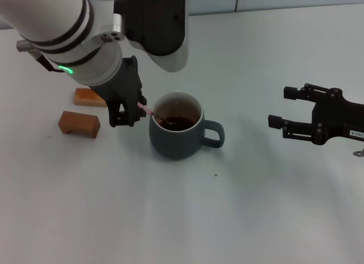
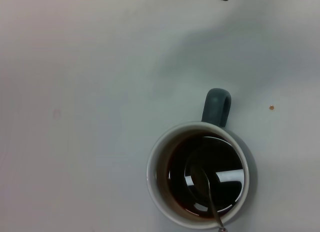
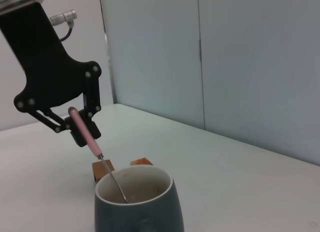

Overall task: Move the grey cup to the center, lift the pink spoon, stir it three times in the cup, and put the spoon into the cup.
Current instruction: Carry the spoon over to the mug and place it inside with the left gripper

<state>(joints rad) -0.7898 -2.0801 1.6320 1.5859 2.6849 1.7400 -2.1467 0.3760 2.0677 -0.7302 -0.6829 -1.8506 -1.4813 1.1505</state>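
Pink spoon (image 1: 149, 112) slants from the left hand (image 1: 129, 109), which grips its handle, into the grey cup (image 1: 177, 133) at the hand's 3 o'clock. Right hand (image 1: 284, 111) hovers released, well apart at the cup's 3 o'clock.

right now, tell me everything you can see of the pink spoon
The pink spoon is slim, with a pale pink handle and a thin grey metal stem and bowl. It slants down over the rim into the grey cup, its bowl sitting in the dark, glossy inside. The left gripper, beside the cup, has its jaws shut on the handle's upper part. Nothing else touches it.
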